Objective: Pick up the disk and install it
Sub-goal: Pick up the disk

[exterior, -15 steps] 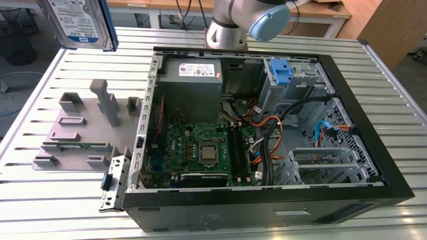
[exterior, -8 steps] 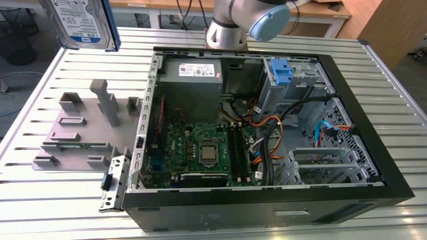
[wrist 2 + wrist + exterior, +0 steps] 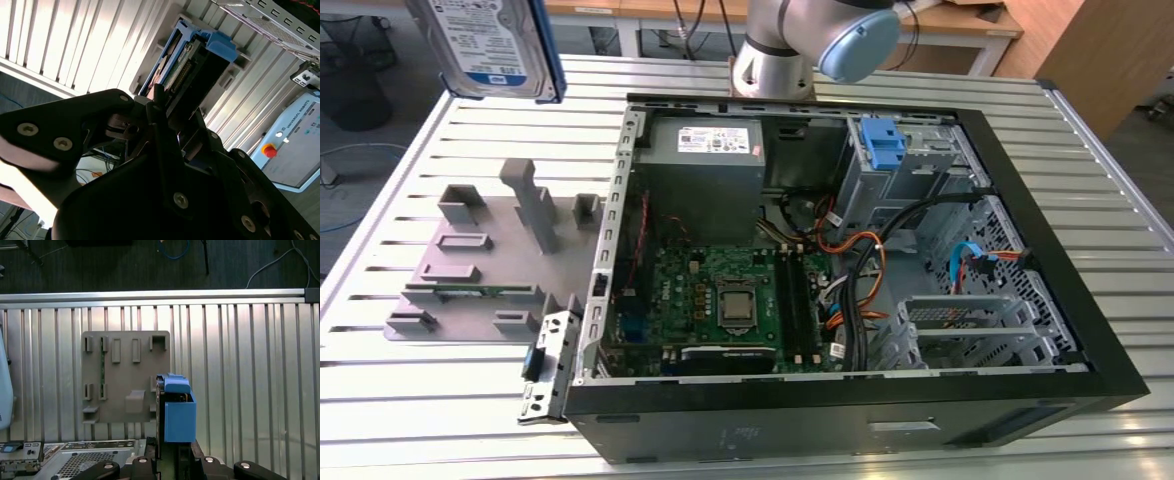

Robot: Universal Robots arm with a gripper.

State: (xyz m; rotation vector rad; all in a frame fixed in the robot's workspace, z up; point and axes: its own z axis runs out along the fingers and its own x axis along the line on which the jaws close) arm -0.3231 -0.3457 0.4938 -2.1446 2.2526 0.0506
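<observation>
The disk (image 3: 483, 40), upper left of exterior view, hangs clamped in the gripper (image 3: 176, 111), off the table (image 3: 454, 420). Judgement: carry level, clear of the case (image 3: 1107, 385) wall.

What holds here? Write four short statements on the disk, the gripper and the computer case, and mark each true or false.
1. The gripper is shut on the disk, held up off the table. True.
2. The computer case lies open, its motherboard showing. True.
3. The disk sits in the case. False: it hangs outside, at the exterior view's left.
4. The grey holder plate lies inside the case. False: it lies on the table beside it.
</observation>
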